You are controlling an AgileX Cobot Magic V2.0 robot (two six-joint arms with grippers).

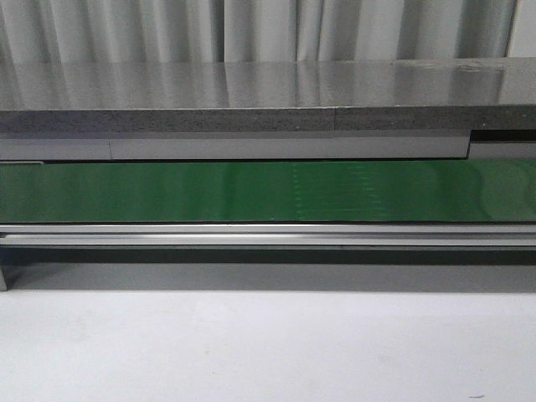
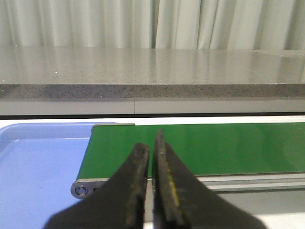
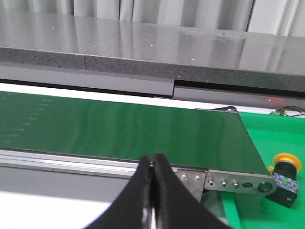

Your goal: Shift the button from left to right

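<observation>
Front view: low, level, facing forward across the green conveyor belt [image 1: 268, 191] toward the grey stone counter [image 1: 251, 92]. Left wrist view: just behind the left gripper [image 2: 151, 143], close over the belt's end beside a blue tray [image 2: 38, 162]. Right wrist view: behind the right gripper [image 3: 152, 160], over the opposite belt end. All share belt and counter.

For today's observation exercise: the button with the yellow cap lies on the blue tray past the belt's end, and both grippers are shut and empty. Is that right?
Not quite. The right wrist view shows the button lying on a green surface past the conveyor belt's end; the blue tray holds nothing visible. The left gripper and right gripper are indeed shut and empty.
</observation>
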